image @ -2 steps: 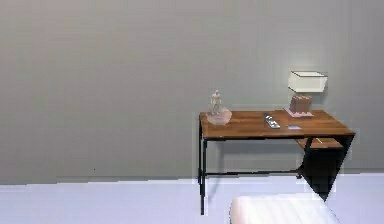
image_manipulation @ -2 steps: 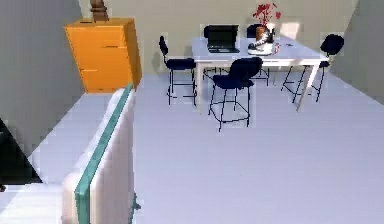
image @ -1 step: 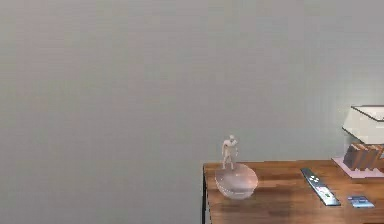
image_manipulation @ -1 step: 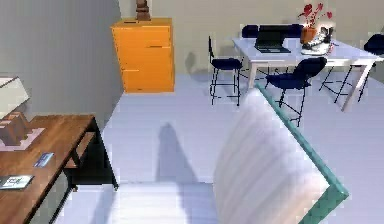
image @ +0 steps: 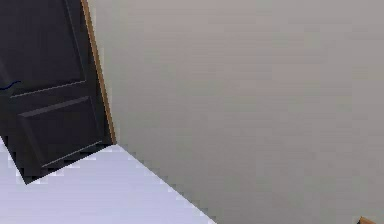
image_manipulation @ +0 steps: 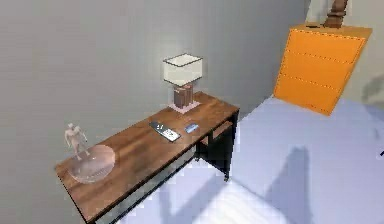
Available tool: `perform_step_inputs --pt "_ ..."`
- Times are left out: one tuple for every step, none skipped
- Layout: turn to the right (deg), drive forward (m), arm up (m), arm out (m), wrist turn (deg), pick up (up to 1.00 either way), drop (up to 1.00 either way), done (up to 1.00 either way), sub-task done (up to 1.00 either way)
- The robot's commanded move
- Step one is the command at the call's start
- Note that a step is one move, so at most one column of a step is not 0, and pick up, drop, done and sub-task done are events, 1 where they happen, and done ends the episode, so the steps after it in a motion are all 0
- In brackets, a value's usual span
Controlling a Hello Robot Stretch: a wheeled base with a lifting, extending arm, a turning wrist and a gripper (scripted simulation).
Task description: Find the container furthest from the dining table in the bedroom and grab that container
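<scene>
I cannot tell how my end effector is, but in the arm side view a clear glass bowl [image_manipulation: 93,166] sits on the left end of the brown counter [image_manipulation: 132,146], a lamp [image_manipulation: 184,78] stands near its other end, and an orange dresser [image_manipulation: 318,68] is well apart.

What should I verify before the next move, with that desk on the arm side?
1. Candidate container seen: ok, a clear bowl sits on the wooden desk.
2. It is the right container: cannot tell.
3. Way ahead free: not ok, wall and dark door stand ahead.
4. Room beside the desk: ok, the floor there is bare.
5. Containers on the orange dresser: cannot tell, a dark thing stands on top.
</scene>
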Motion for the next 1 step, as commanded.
perform_step_inputs --pt "-24.0 0.0 0.0 0.0 0.0 0.0 0.0 0.0 0.0"
